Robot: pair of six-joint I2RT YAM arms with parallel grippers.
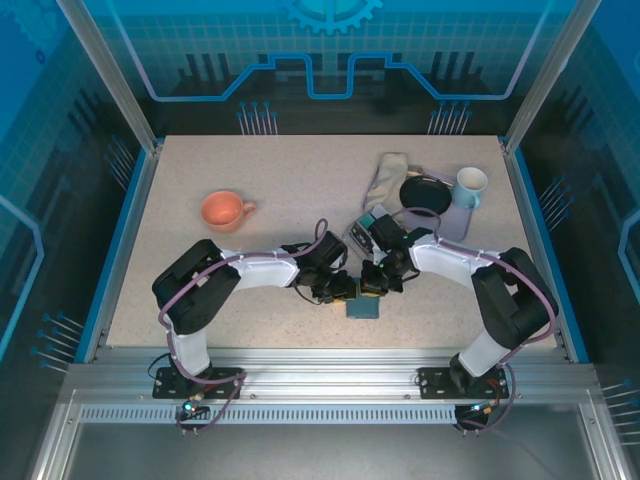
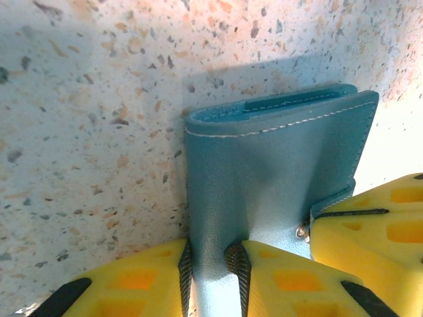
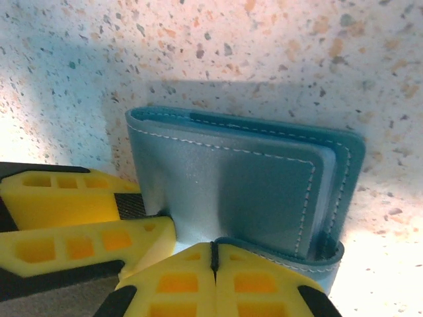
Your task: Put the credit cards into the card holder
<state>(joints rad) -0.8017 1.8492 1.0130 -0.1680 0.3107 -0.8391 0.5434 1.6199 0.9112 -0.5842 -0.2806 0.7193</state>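
Observation:
The slate-blue card holder (image 1: pixel 363 307) lies on the speckled table near the front middle, between both grippers. My left gripper (image 2: pixel 211 271) is part open around one leaf of the card holder (image 2: pixel 264 165), the leather between its dark pads. The right gripper (image 3: pixel 213 254) is shut on the thin edge of the other flap of the card holder (image 3: pixel 231 185), and its yellow fingers (image 2: pixel 370 231) sit beside the snap dot (image 2: pixel 303 231). A teal credit card (image 1: pixel 377 217) lies behind the right arm by a small grey tray (image 1: pixel 358 236), partly hidden.
An orange cup (image 1: pixel 225 210) stands at mid-left. At the back right are a folded cloth (image 1: pixel 388 175), a black dish (image 1: pixel 425 192) and a white mug (image 1: pixel 470 186). Blue frame rails border the table on both sides.

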